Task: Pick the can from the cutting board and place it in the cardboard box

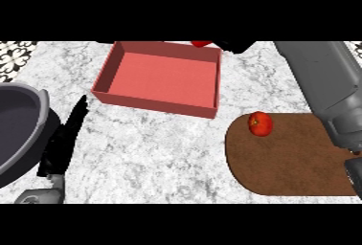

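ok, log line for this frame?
right hand by cardboard box far rim | red object on cutting board | left hand resting open

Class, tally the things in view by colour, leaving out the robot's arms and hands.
Red: 3 (box, tomato, small item at the top edge)
Brown: 1 (cutting board)
Dark grey: 1 (pot)
Total: 5

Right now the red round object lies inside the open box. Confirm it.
Not right. In the head view, the red round object lies on the brown cutting board, near its upper left edge, not inside the open box, which stands apart to the board's upper left.
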`<action>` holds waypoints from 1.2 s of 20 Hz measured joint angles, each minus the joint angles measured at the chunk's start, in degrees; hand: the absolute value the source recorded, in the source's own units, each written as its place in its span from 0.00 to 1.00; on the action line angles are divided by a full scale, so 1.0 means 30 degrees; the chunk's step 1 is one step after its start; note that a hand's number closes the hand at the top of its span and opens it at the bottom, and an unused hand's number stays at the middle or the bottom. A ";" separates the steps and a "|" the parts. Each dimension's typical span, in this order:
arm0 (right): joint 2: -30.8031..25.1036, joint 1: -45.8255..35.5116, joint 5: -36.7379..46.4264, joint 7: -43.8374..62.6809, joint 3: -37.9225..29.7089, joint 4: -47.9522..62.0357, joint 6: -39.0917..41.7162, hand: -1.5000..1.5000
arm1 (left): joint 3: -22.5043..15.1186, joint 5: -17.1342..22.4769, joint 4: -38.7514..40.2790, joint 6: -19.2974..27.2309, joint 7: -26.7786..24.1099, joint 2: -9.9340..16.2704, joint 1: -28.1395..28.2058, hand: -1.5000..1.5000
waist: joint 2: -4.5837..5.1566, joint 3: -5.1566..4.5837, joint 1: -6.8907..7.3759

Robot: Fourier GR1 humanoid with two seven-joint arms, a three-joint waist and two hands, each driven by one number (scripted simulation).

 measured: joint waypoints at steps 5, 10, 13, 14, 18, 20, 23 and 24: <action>0.1817 -0.2007 0.0554 0.0900 0.0081 0.2004 -0.0931 1.00 | -0.0055 -0.0097 -0.0212 0.0112 0.0295 -0.0191 0.0004 0.50 | -0.0010 -0.0008 -0.0074; 0.3620 -0.3076 0.1236 0.1644 0.0349 0.3698 -0.2125 1.00 | 0.0051 -0.0074 -0.0158 0.0058 0.0267 -0.0187 -0.0096 0.50 | 0.0044 -0.0018 0.0007; 0.4556 -0.3363 0.1708 0.1983 0.0640 0.4561 -0.2794 1.00 | 0.0021 -0.0177 -0.0017 0.0107 -0.0003 -0.0246 -0.0068 0.50 | 0.0091 -0.0025 0.0069; 0.4804 -0.3402 0.1860 0.2089 0.0810 0.4810 -0.3007 1.00 | -0.0015 -0.0212 0.0054 0.0084 0.0014 -0.0258 -0.0173 0.50 | 0.0097 -0.0027 0.0088; 0.5310 -0.3519 0.2245 0.2652 0.1307 0.5752 -0.3560 1.00 | -0.0131 -0.0235 0.0051 -0.0075 -0.0102 -0.0287 -0.0092 0.50 | 0.0123 -0.0035 0.0282; 0.5459 -0.3410 0.2113 0.3155 0.1430 0.6198 -0.3772 0.00 | -0.0174 -0.0235 0.0111 -0.0191 0.0038 -0.0272 -0.0441 0.50 | 0.0170 -0.0037 0.0485; 0.5591 -0.3132 0.1843 0.3641 0.1566 0.6684 -0.4063 0.00 | -0.0241 -0.0174 0.0189 -0.0386 0.0020 -0.0280 -0.0734 0.50 | 0.0249 -0.0043 0.0870; 0.5615 -0.2858 0.1781 0.3595 0.1667 0.6764 -0.4289 0.00 | -0.0263 -0.0183 0.0108 -0.0429 0.0107 -0.0255 -0.0783 0.50 | 0.0261 -0.0042 0.1014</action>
